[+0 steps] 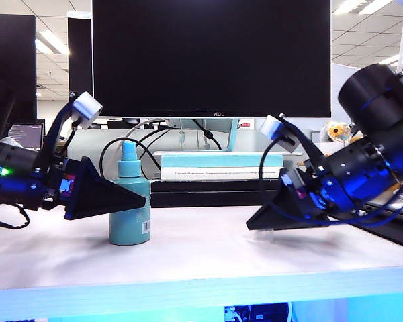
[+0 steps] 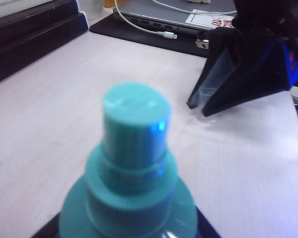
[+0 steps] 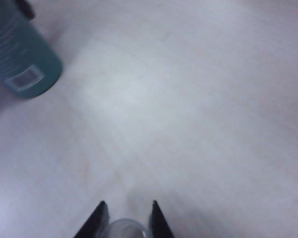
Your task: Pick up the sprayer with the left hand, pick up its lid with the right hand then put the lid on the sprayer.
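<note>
The teal sprayer (image 1: pixel 129 213) stands upright on the white table, left of centre, its stepped nozzle (image 2: pixel 134 124) filling the left wrist view. My left gripper (image 1: pixel 136 197) reaches in level from the left and is shut on the sprayer's body, with its dark fingers (image 2: pixel 43 231) showing at either side. To the right, my right gripper (image 1: pixel 258 223) slants down to the tabletop. Between its two black fingertips (image 3: pixel 102 207) sits the clear lid (image 3: pixel 124 229), touching both, so the gripper (image 3: pixel 127 206) is shut on it. The sprayer (image 3: pixel 21 59) stands well apart from it.
A dark monitor (image 1: pixel 211 57) stands behind the sprayer, with stacked books (image 1: pixel 218 168) under it. A laptop and cables (image 2: pixel 154 20) lie at the back right. The table's front edge (image 1: pixel 201 285) runs across the exterior view.
</note>
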Action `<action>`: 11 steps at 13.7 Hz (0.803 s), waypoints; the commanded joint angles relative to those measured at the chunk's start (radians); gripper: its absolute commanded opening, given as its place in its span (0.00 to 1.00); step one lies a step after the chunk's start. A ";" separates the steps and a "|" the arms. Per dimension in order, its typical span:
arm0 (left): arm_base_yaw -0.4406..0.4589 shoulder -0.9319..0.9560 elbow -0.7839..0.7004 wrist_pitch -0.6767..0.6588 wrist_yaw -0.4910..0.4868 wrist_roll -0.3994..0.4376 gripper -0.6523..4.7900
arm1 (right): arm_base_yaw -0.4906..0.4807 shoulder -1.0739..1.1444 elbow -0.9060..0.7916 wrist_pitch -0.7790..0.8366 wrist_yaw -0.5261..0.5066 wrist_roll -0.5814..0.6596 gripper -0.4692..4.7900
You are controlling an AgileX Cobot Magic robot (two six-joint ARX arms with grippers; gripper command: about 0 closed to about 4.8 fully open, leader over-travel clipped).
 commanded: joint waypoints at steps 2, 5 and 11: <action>0.000 0.005 0.004 0.004 0.009 0.005 0.62 | 0.000 -0.053 0.142 -0.021 -0.093 0.146 0.10; 0.000 0.011 0.006 0.006 0.066 0.009 0.62 | 0.039 -0.060 0.306 -0.195 -0.196 0.178 0.10; -0.002 0.047 0.036 0.006 0.198 0.006 0.61 | 0.110 -0.060 0.463 -0.379 -0.323 0.175 0.11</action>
